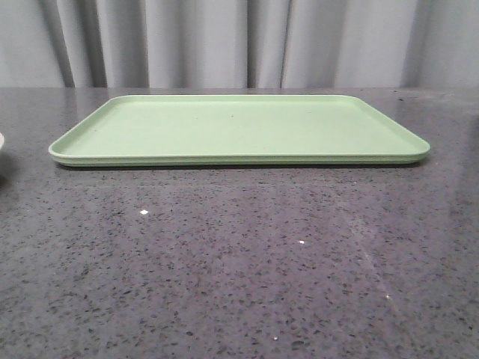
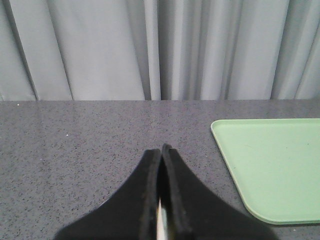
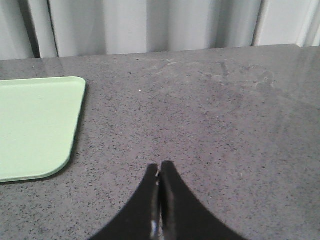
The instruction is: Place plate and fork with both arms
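A pale cream sliver at the far left edge of the front view looks like the plate's rim (image 1: pixel 1 142); the rest of it is cut off. The fork is out of view in every frame. My left gripper (image 2: pixel 161 149) is shut, its black fingers pressed together over the dark table left of the tray. A thin pale strip shows low in the slit between them; I cannot tell what it is. My right gripper (image 3: pixel 160 165) is shut over bare table right of the tray. Neither gripper shows in the front view.
A flat rectangular light green tray (image 1: pixel 239 127) lies on the dark speckled table (image 1: pixel 239 262), with nothing on it. It also shows in the left wrist view (image 2: pixel 275 165) and the right wrist view (image 3: pixel 35 125). Grey curtains hang behind the table.
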Robot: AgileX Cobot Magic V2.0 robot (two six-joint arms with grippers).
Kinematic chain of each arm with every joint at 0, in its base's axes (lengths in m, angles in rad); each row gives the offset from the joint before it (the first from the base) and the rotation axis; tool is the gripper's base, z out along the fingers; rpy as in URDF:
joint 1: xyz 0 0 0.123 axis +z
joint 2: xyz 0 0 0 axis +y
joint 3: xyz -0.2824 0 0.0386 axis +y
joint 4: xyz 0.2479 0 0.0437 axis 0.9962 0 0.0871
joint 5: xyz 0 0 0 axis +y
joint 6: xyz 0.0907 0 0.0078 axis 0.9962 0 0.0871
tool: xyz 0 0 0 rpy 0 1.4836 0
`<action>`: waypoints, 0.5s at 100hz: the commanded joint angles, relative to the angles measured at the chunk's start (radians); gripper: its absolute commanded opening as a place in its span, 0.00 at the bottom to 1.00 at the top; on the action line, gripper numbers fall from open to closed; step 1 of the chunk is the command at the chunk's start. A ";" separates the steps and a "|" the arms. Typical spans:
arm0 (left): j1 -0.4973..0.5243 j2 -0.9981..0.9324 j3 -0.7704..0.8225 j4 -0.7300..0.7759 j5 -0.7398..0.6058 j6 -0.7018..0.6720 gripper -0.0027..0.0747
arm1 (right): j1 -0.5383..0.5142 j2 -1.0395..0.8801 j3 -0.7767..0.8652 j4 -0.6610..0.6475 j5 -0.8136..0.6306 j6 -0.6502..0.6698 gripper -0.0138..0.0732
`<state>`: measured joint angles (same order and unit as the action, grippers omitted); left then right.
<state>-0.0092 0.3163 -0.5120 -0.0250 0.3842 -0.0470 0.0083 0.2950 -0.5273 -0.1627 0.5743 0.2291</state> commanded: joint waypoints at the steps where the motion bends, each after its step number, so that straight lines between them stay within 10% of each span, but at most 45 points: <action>1: 0.003 0.074 -0.073 0.025 -0.028 -0.011 0.01 | -0.003 0.071 -0.082 -0.032 -0.026 -0.011 0.08; 30: 0.003 0.168 -0.112 0.049 0.001 -0.011 0.05 | -0.003 0.172 -0.141 -0.016 0.035 -0.011 0.20; 50: 0.003 0.168 -0.112 0.053 0.003 -0.011 0.41 | -0.003 0.172 -0.141 -0.013 0.041 -0.010 0.59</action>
<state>-0.0092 0.4736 -0.5867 0.0234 0.4553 -0.0470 0.0083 0.4536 -0.6330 -0.1652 0.6745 0.2291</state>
